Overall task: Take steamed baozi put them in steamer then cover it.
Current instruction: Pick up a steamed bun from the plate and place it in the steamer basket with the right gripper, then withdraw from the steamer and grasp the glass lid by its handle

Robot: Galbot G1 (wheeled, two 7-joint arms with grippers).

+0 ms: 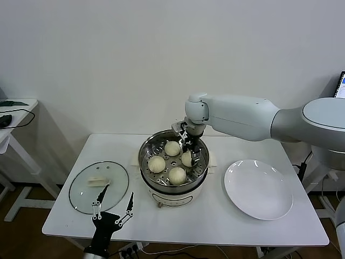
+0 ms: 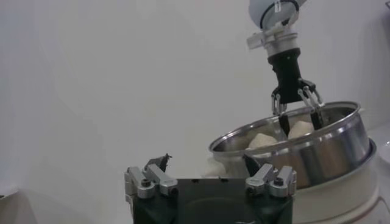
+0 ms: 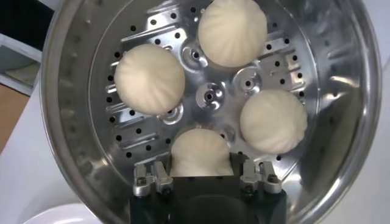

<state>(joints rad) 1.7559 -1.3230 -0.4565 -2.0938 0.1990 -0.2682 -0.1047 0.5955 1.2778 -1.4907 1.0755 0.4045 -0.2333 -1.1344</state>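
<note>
The steamer stands mid-table with four baozi on its perforated tray. Three lie free. My right gripper reaches down into the pot, its fingers opening around the fourth baozi, which rests on the tray. In the right wrist view this bun sits between the fingers of my right gripper, with the other three beyond it. The cover lies flat on the table, left of the steamer. My left gripper is open and empty at the table's front edge, beside the cover.
An empty white plate lies right of the steamer. A side table with a cable stands far left. The left wrist view shows the steamer wall and my right gripper over it.
</note>
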